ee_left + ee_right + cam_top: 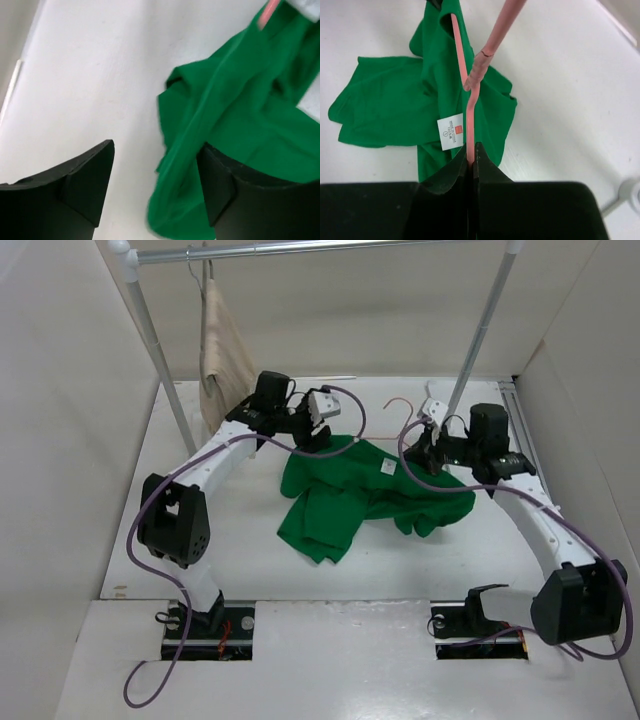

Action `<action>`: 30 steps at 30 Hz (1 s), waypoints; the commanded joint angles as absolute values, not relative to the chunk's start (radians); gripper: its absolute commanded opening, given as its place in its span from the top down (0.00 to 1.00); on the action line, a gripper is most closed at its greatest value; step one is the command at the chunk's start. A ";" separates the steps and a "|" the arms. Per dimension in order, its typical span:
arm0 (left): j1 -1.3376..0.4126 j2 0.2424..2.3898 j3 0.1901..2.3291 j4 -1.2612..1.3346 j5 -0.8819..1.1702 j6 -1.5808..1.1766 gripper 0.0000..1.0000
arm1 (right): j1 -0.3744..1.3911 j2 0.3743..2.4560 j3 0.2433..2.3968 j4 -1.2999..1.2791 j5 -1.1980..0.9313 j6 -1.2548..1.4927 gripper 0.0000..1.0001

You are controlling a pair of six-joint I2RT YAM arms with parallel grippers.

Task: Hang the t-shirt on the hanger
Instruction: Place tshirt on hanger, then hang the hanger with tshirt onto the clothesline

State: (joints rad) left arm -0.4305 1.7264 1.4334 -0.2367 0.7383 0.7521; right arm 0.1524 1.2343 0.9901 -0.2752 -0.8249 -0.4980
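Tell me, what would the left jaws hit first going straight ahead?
Most likely the crumpled edge of the green t-shirt, held up on the hanger just ahead; depth is unclear.

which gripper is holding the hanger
The right gripper, shut on the hanger wire. The left gripper is open at the t-shirt edge, gripping nothing.

**Open to the left and near, crowded in the middle and far left**

The crumpled bright green cloth t-shirt (360, 495) fills the middle of the white table (230, 540). The thin pink-red wire hanger (470, 105) rises over its right side. Bare surface runs from the t-shirt to the left edge and to the near edge. At the far-left corner a hanging beige cloth garment (222, 350) and a slanted white rack post (160, 350) bar my way. A second post (485, 330) stands toward the far-right corner. White side walls (60, 440) close both flanks.
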 commanded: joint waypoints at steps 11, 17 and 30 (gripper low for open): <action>-0.394 1.711 1.756 -0.242 0.712 0.477 0.00 | -0.006 1.353 1.839 -0.776 -0.428 -0.517 1.00; -0.394 1.661 1.657 -0.242 0.703 0.477 0.00 | -0.015 1.549 2.256 -0.802 -0.278 -0.453 1.00; -0.413 1.586 1.539 -0.224 0.693 0.486 0.00 | -0.025 1.775 2.384 -0.448 -0.157 -0.252 1.00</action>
State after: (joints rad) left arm -0.4091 1.6680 1.5589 -0.2539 0.6842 0.4931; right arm -0.0189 1.7706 2.3287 -0.6491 -0.2085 -0.3233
